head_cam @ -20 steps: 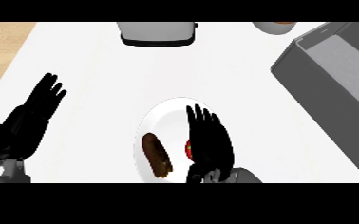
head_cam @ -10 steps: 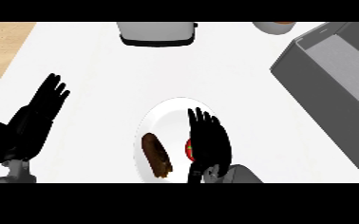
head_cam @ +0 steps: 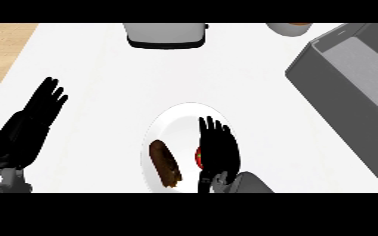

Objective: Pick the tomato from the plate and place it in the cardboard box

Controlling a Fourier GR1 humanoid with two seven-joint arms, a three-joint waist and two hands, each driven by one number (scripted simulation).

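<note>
I see bare white counter (head_cam: 103,75) between the grey box (head_cam: 343,80) at the right edge and 1 plate (head_cam: 177,122). My right hand (head_cam: 219,150), fingers straight, covers most of 1 tomato (head_cam: 198,157) on it; left hand (head_cam: 33,122) rests open. No writing legible.

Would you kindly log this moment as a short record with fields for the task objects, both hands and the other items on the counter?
tomato: red, on the plate, mostly hidden under the right hand; only a sliver shows
right hand: over the plate, fingers straight, not closed on the tomato
left hand: open, resting at the view's left
box: grey, open, at the right edge
brown food: lying on the plate, left of the tomato
toaster: at the far edge
</note>
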